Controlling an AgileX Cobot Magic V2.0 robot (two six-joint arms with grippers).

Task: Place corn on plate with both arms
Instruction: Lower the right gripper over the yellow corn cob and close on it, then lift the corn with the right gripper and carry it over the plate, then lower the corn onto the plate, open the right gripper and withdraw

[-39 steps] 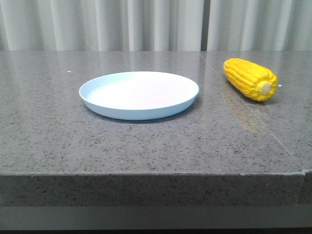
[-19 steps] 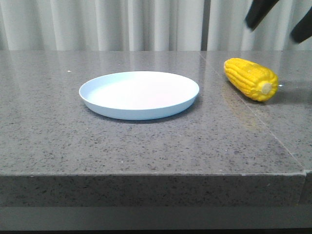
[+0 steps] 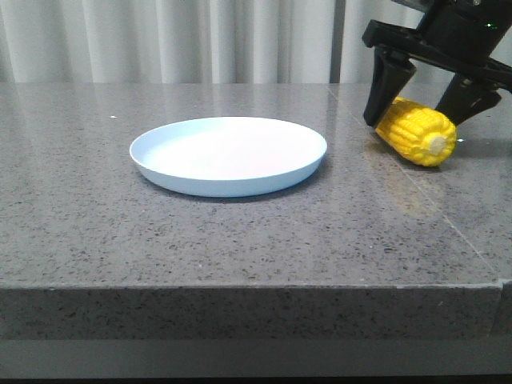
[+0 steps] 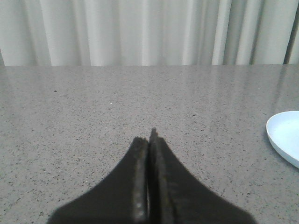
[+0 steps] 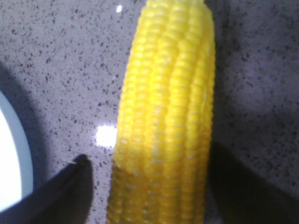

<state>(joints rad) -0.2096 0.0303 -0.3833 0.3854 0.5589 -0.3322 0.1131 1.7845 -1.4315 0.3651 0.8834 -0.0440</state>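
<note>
The right claw (image 3: 424, 108) hides the corn's (image 3: 420, 134) far end; the plate (image 4: 284, 136) is in full view.

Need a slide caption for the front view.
Right end effector open, straddling the corn beside the empty plate.

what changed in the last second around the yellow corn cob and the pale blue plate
The right gripper came down from the upper right into the front view and now straddles the bright yellow corn cob, one black finger on either side, jaws open and not yet clamped. The corn has not moved on the grey stone table. The round pale blue plastic plate stayed put and holds nothing.
</note>
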